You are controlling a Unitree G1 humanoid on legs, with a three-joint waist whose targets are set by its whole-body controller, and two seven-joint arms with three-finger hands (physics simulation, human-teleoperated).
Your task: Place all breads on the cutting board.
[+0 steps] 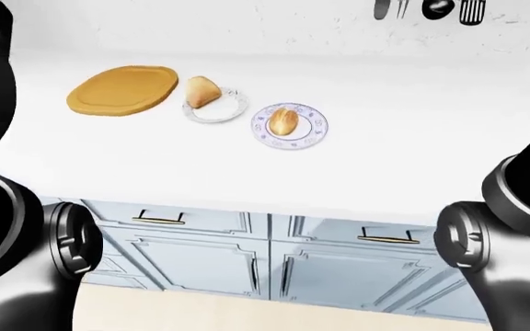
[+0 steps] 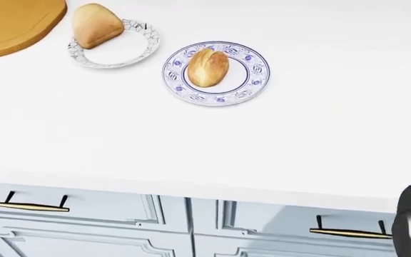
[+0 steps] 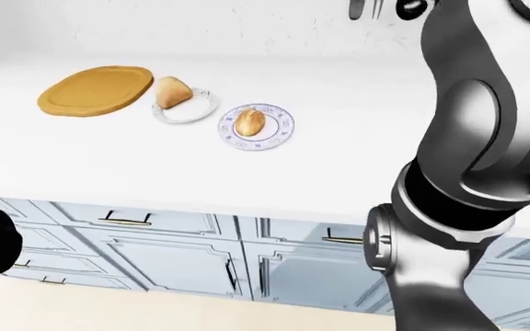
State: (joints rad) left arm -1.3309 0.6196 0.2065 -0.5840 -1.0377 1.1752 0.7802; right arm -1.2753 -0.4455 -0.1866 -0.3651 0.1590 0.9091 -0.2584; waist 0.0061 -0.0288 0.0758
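Neither robot hand shows, so we cannot tell its grip. On the white table [image 2: 320, 134], the oval golden roll [image 2: 208, 67] sits on a blue-patterned plate [image 2: 257, 72]; at ten o'clock, the wedge-shaped bread [image 2: 95, 25] overhangs a grey-rimmed plate [image 2: 135, 51] beside the bare wooden cutting board [image 1: 122, 89]. We risk dragging plates along.

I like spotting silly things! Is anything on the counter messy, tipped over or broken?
Nothing looks messy or broken. The wedge-shaped bread hangs a little over the edge of its grey-patterned plate, beside the cutting board. The oval roll lies in the middle of the blue-patterned plate. No spills show.
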